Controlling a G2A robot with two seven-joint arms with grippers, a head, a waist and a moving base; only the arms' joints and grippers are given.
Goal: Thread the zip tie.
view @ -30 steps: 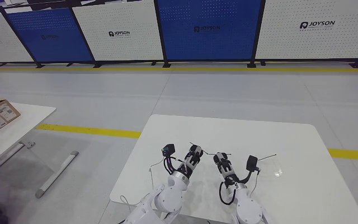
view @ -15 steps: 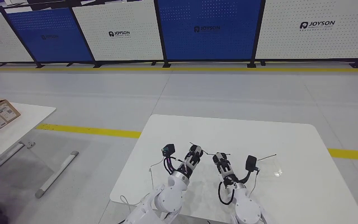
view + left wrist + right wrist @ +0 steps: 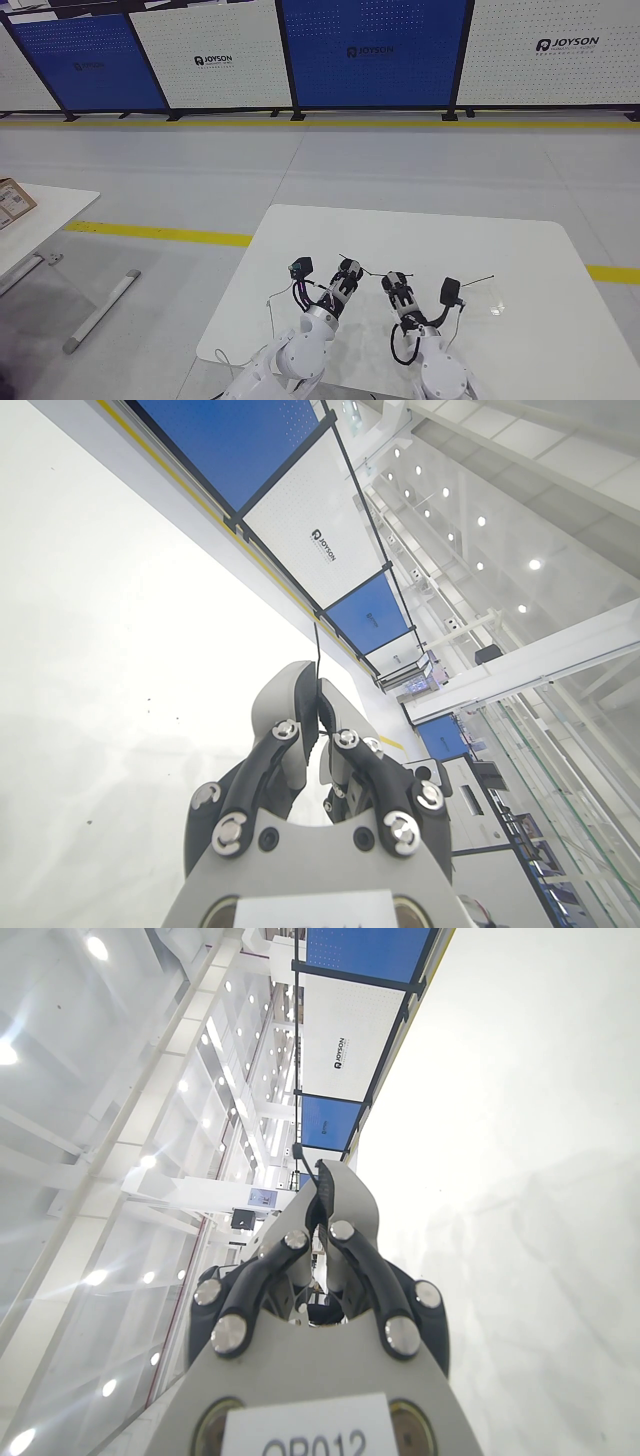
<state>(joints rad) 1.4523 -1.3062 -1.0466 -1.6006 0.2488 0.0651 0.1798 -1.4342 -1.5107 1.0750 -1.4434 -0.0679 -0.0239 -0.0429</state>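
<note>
– Zip tie (image 3: 316, 645) – where's it at?
– Pinched in the left fingers (image 3: 277, 700), which are closed tight on it. Thin black strap, runs up btw them & pokes out well past the tips.
– And the right fingers (image 3: 352, 1208)?
– Also clamped, on a black ribbed strip. A short bit sticks out beyond the tips w/ a small blocky head (image 3: 298, 1149) at its end.
– Same tie, both ends?
– Can't tell. In the top view it's just thin dark lines at the two sets of tips, too small to follow.
– Pos. of the arms?
– Side by side over the white desk (image 3: 500, 240), on the robot's half, approx. mid-width. Both point away from the robot & angle in toward each other. Tips are near, not touching.
– Threaded yet?
– No. Strap tip & head are apart: the tip is free in the air in the left wrist view, the head out in the open in the right wrist view.
– Height above the desk?
– Can't tell.
– Bkgd?
– Blue & white panels (image 3: 370, 50) at the back, a yellow floor line (image 3: 150, 233) nearer, and a 2nd desk (image 3: 40, 215) at the left edge of the top view.
</note>
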